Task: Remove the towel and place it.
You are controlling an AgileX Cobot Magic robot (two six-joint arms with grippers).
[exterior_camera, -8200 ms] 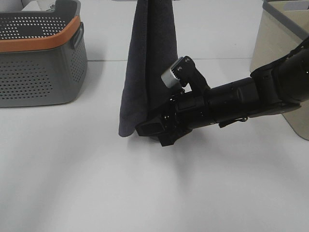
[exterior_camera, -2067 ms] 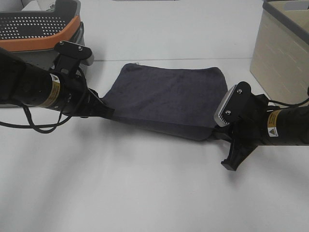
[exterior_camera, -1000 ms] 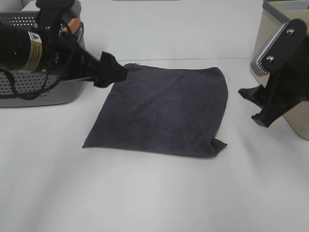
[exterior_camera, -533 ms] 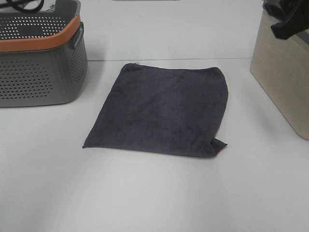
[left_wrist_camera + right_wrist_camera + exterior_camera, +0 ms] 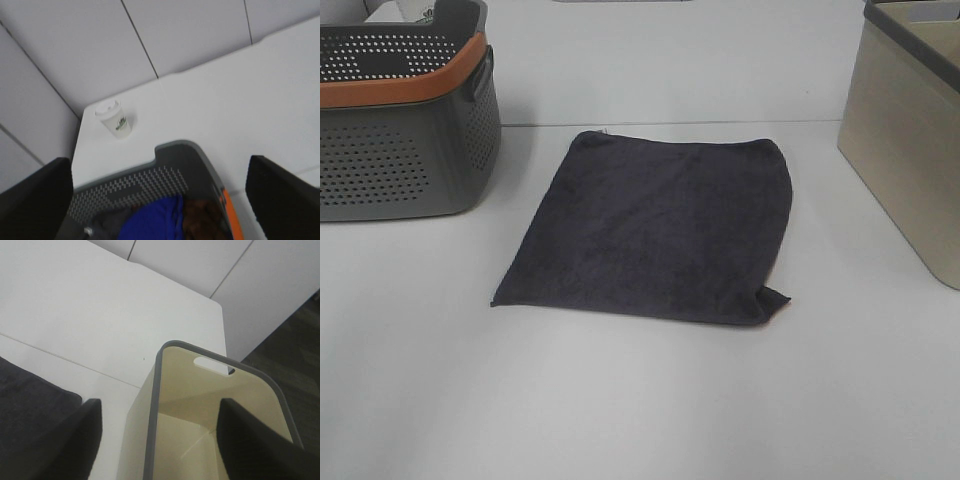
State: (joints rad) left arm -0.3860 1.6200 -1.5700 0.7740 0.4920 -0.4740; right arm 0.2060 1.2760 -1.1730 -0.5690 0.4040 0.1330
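Towel point(image 5: 655, 232) flat on table, both pincers now gone overhead, spread wide w/ nothing.

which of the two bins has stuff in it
The grey perforated basket with the orange rim: it holds blue and brown cloth. The beige bin shows a bare inside.

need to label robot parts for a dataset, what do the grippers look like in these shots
Little shows. In each wrist view only two dark, near-black, blurred finger blocks with narrowing, rounded tips frame the picture: the left gripper and the right gripper. No cables, labels or markings show. The high camera shows neither arm.
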